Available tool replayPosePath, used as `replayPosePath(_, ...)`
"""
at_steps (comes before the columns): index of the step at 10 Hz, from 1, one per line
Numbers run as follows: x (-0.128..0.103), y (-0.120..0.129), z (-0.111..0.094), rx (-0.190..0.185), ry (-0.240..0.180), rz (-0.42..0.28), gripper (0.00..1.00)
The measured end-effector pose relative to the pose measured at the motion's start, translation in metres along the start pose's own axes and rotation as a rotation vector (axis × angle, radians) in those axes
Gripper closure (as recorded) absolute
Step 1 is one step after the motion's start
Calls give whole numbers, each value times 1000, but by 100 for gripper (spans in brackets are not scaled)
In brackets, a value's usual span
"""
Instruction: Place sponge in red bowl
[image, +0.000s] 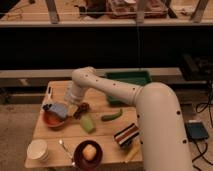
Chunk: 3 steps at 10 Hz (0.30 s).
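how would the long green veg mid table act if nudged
The long curved green vegetable lies loose on the wooden table; given its bend it would probably pivot rather than roll straight. It looks firm, likely stiff when lifted. The end effector is over the red bowl, apart from it.

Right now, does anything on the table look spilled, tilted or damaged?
Nothing stands out. The end effector is low over the red bowl at the left of the table, with the blue sponge at it. The white cup, the spoon and the dark bowl stand in order, and no spill shows.
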Motion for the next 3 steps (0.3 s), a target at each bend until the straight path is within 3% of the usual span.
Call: replayPosePath(3, -1, 1, -3, 5, -22, 3, 20)
